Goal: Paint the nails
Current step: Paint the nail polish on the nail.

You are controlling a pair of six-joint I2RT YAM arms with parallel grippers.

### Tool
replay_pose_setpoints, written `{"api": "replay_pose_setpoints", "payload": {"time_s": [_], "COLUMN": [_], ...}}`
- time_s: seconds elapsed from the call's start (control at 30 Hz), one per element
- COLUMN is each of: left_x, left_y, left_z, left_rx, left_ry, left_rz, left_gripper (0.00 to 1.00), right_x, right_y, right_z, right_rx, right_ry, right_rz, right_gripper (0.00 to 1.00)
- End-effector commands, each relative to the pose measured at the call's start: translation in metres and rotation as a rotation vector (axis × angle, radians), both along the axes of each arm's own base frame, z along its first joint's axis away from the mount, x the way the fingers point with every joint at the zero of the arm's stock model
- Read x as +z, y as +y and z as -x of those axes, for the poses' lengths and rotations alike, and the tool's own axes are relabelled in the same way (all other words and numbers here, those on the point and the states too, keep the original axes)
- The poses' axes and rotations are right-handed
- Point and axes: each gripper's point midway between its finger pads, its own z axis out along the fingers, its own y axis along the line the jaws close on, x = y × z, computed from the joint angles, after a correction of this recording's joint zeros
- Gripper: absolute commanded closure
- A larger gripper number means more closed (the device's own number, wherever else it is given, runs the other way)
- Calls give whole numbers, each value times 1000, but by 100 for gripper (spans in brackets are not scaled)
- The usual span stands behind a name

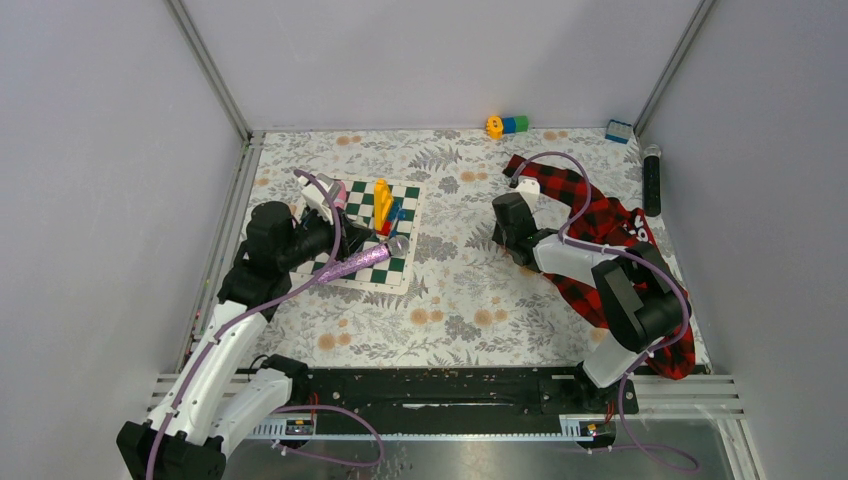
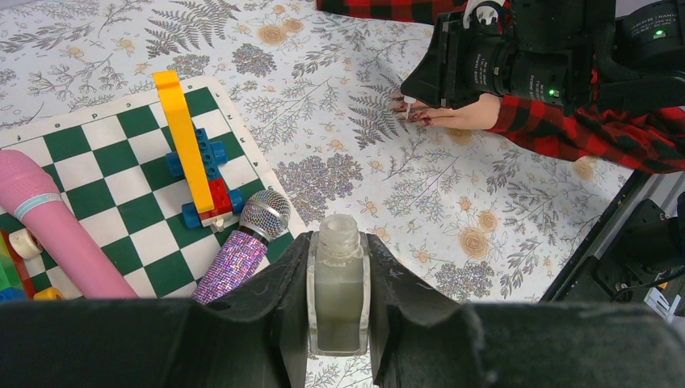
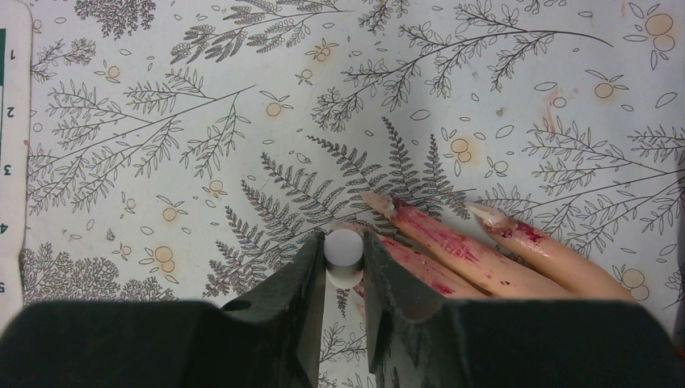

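Note:
The dummy hand (image 2: pixel 462 118) lies on the floral cloth, its plaid sleeve (image 1: pixel 592 216) running back to the right. In the right wrist view its pale fingers (image 3: pixel 460 246) are smeared with red, and the nail tips (image 3: pixel 380 200) point left. My right gripper (image 3: pixel 345 257) is shut on a white brush cap (image 3: pixel 344 247), held just left of the fingers, over the nearest fingertip. The brush itself is hidden under the cap. My left gripper (image 2: pixel 338 252) is shut on an uncapped clear polish bottle (image 2: pixel 338 287), held upright near the chessboard corner.
A green-and-white chessboard mat (image 1: pixel 402 200) lies at the left with a glitter microphone (image 2: pixel 242 252), a pink handle (image 2: pixel 56 225) and a yellow-blue block build (image 2: pixel 194 162). Loose blocks (image 1: pixel 507 124) and a black cylinder (image 1: pixel 652 180) lie at the back right.

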Motion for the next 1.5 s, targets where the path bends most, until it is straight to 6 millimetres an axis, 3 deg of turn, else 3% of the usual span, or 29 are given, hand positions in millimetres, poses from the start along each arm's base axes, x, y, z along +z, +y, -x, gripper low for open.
{"api": "replay_pose_setpoints", "payload": {"time_s": [0.0,1.47], "left_x": [23,20], "left_y": [-2,-1], "left_z": [-3,-7], "left_rx": [-8,0], "left_ry": [-85,-72], "left_rz": [35,30], "left_gripper": [100,100], "right_x": [9,0], "right_y": [-1,0], "right_z": [-8,-23], "right_rx": [-10,-43], "right_ry": [-27,-29], "right_rz": [-4,21], "right_gripper": [100,100]}}
